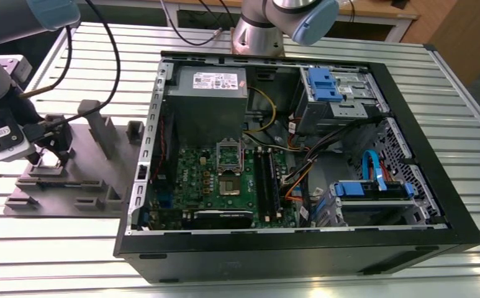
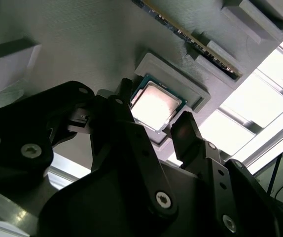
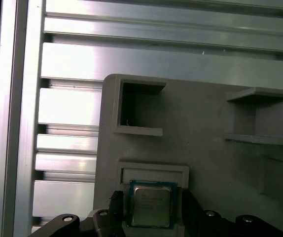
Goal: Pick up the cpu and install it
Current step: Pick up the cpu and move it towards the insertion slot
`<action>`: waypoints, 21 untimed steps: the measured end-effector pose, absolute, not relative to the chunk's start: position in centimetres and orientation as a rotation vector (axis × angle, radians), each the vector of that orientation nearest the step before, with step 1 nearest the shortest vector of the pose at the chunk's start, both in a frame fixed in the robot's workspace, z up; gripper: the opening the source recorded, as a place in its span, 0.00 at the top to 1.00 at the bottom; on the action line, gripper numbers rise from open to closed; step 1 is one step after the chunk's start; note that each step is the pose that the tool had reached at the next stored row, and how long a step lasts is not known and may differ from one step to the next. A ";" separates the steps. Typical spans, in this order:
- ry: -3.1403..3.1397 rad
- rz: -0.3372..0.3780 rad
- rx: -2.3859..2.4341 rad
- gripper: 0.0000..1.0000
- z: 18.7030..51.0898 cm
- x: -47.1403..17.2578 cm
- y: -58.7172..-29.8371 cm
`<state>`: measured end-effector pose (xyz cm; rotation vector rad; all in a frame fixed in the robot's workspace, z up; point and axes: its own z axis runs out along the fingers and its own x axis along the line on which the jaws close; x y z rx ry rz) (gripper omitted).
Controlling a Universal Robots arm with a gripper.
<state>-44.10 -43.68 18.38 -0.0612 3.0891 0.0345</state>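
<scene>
The cpu (image 2: 155, 104) (image 3: 151, 206), a small flat square chip with a silvery top, lies in a shallow recess of the grey plastic fixture (image 1: 74, 186) at the exterior view's left. My gripper (image 1: 44, 159) (image 2: 154, 111) (image 3: 151, 201) is lowered over it and stands open. Its black fingers (image 2: 186, 131) flank the chip on two opposite sides with small gaps; I see no contact. The green motherboard (image 1: 215, 180) lies inside the open computer case (image 1: 405, 124), and its square metal-framed socket (image 1: 229, 184) has a dark centre.
Upright grey blocks (image 1: 103, 133) and raised pockets (image 3: 139, 111) stand on the fixture close to the gripper. The case holds a grey power supply (image 1: 207, 99), blue drive cages (image 1: 326, 84) and loose cables (image 1: 306, 167). A second arm's base (image 1: 261, 34) stands behind the case on the slatted metal table (image 1: 472, 155).
</scene>
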 end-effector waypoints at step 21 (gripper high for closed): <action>3.089 0.038 -0.059 0.50 18.4 -44.1 -43.7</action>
